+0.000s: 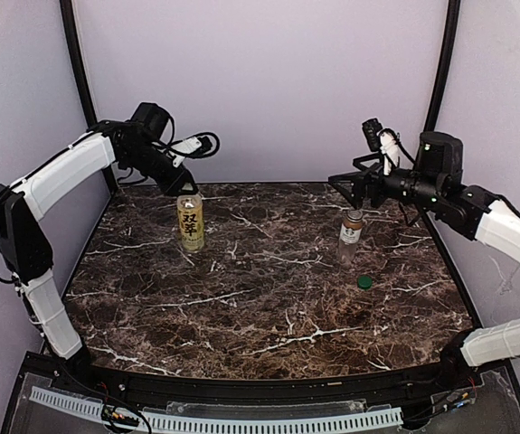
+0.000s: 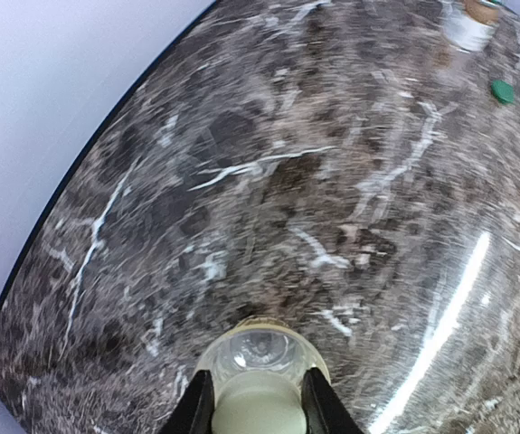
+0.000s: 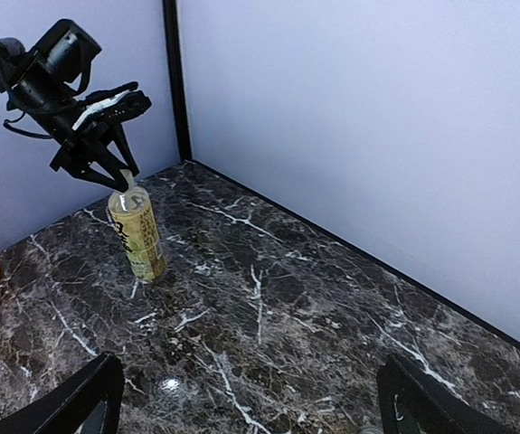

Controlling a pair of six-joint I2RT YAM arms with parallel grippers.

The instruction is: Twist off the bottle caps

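While left claw point(image 1: 185, 188) pinches cream cap point(image 2: 258, 407) atop yellow-labelled bottle point(image 1: 191, 223) | right claw point(image 3: 249, 380) spread, clear bottle point(image 1: 350, 240) just beneath it, tan cap point(image 1: 354, 216) on | green cap point(image 1: 364, 281) loose on counter point(image 1: 269, 307) near that bottle

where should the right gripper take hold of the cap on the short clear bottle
Grip the golden tan cap by its round side wall, coming straight down from above. The short clear bottle stands upright, so the cap faces up with room all round, and the right gripper, jaws open, hangs close by above it.
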